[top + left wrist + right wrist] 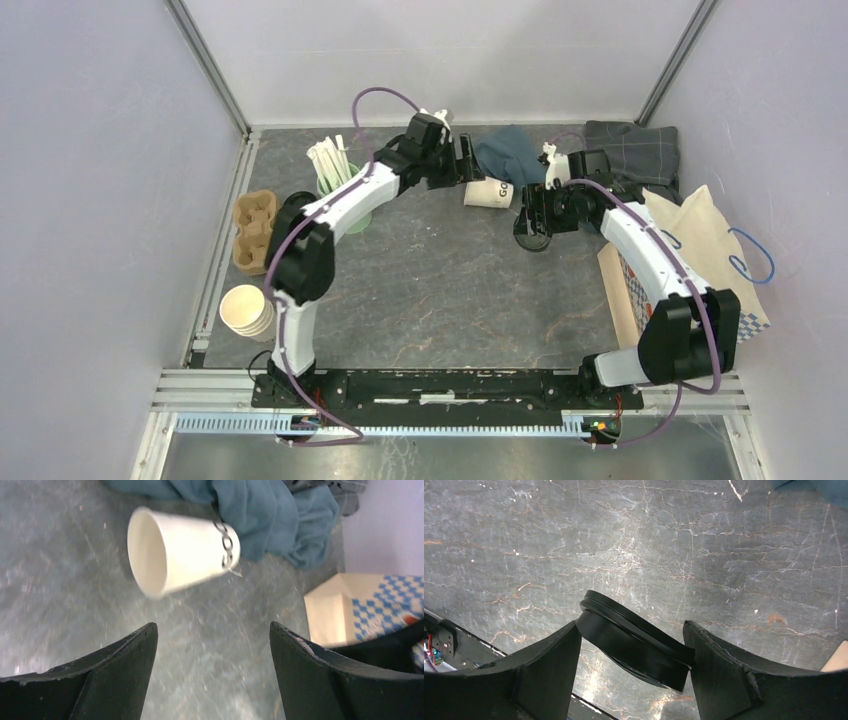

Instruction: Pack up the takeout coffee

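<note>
Left hand (212, 630) hovers with fingers spread wide and empty, and the cup (185, 550) lies on its side just ahead of it on the bench (430, 290), lidless. The cup's long axis runs crosswise, base by the blue cloth (270, 510). Close by, the right hand (631, 630) pinches the black lid (634, 640). There's open bench nearside, and the paper bag (700, 240) sits off right.

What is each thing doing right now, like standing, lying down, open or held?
Cup: lying on its side, no lid on.
Lid: tilted, off the cup.
Left tool: open, empty.
Right tool: shut on the lid.
Bag: standing upright.
Mug: upright, holding sticks.
Cup stack: upright, lidless.
Blue cloth: crumpled.
</note>
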Motion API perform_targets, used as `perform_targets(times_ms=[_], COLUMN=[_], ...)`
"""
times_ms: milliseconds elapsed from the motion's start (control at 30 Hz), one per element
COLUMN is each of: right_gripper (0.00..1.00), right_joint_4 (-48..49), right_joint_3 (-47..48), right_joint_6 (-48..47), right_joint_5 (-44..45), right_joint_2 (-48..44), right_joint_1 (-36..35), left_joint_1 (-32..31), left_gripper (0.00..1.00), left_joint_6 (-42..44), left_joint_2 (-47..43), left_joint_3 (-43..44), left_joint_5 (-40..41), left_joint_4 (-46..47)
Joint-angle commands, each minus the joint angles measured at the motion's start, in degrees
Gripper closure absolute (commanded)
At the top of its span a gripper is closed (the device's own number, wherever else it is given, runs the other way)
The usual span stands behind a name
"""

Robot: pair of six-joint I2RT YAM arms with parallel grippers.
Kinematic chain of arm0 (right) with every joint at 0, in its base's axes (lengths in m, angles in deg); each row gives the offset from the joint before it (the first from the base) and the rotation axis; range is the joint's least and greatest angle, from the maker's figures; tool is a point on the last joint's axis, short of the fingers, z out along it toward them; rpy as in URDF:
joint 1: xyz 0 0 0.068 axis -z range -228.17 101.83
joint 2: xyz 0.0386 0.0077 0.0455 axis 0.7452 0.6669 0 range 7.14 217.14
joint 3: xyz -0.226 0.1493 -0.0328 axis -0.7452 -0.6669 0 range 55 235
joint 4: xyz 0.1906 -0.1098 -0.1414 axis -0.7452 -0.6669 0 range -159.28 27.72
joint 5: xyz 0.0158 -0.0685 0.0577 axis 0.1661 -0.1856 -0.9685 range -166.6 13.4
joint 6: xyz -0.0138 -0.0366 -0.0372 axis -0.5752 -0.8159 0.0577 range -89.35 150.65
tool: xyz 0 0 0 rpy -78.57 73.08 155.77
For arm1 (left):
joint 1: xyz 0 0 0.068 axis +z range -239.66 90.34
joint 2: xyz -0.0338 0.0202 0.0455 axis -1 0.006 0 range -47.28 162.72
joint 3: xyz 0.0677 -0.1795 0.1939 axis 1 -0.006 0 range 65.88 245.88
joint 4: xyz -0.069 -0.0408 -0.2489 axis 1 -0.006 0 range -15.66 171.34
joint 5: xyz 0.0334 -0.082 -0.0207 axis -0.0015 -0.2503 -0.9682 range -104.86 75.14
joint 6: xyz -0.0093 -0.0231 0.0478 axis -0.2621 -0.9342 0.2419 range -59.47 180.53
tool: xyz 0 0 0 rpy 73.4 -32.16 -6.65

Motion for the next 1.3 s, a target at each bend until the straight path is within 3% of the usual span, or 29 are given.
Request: perform_targets(times_ms=[0,200,267,367,433,500,600,667,767,933,1033,1200,1267], right_gripper=[0.22,0.21,0.21,0.21,0.21,0.22,0.22,0.22,0.21,0.21,0.21,0.21,0.21], right_joint_4=[0.6,0.2,0.4,0.3,0.4,0.6,0.6,0.7,0.4,-1.0,-1.1,-0.9,-0.8], right_joint_3=[1.4,-1.4,-2.6,-2.6,-2.0,-1.5,-0.9,-0.7,-0.6,-0.3,-0.1,-0.6,-0.8], right_joint_6=[0.1,-0.6,-0.8,-0.6,-0.5,-0.4,-0.4,-0.4,-0.5,-1.9,-2.4,-2.5,-2.6], right_joint_5=[-0.5,-0.7,-0.6,-0.6,-1.0,-1.4,-1.5,-1.2,0.3,3.8,4.0,4.2,4.1], right_joint_2=[-3.7,-6.9,-7.4,-7.8,-7.7,-7.5,-7.3,-7.3,-7.7,-7.7,-7.4,-7.3,-7.3], right_joint_1=[0.2,0.2,0.1,0.2,0.2,0.2,0.2,0.2,0.2,0.0,-0.8,-2.1,-2.7], left_joint_1=[0.7,2.0,2.4,3.0,3.0,2.9,2.5,1.7,-1.3,-9.4,-15.7,-21.1,-22.6], left_gripper=[0.12,0.14,0.20,0.43,0.63,0.84,0.98,0.98,0.98,0.98,0.98,0.98,0.93], left_joint_6=[4.0,1.9,1.0,-6.6,-10.3,-10.6,-6.7,-2.0,7.3,12.9,13.5,10.2,10.4], left_joint_2=[11.2,19.3,21.3,22.3,21.3,20.0,16.9,14.1,10.0,6.8,5.5,2.7,2.8], left_joint_3=[9.5,15.1,15.4,11.7,8.8,7.8,8.0,9.6,14.8,18.9,16.2,9.8,10.1], left_joint_5=[-0.4,-6.3,-8.1,-16.3,-17.0,-16.4,-13.8,-10.8,0.3,15.9,23.7,26.4,28.0], left_joint_4=[1.7,6.7,8.2,17.7,23.3,23.7,18.2,10.0,-7.8,-31.4,-37.4,-37.7,-38.7])
